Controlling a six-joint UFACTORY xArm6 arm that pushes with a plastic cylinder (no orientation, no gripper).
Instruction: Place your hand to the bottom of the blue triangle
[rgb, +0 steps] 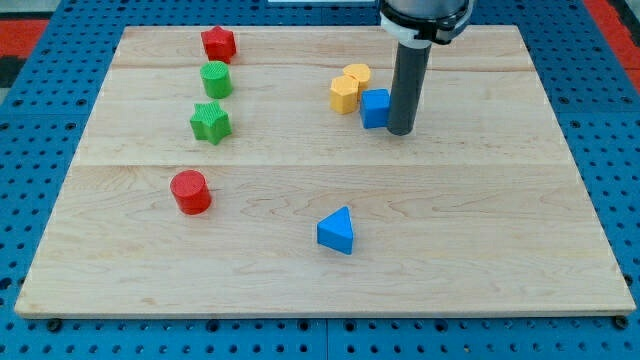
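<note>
The blue triangle (337, 231) lies on the wooden board (480, 220), a little below the middle. My tip (401, 130) stands in the upper right part of the board, touching or nearly touching the right side of a blue cube (375, 108). The tip is well above and to the right of the blue triangle, far from it.
Two yellow blocks (348, 88) sit just left of the blue cube. On the left stand a red star (218, 43), a green cylinder (216, 79), a green star (210, 121) and a red cylinder (190, 191). Blue pegboard surrounds the board.
</note>
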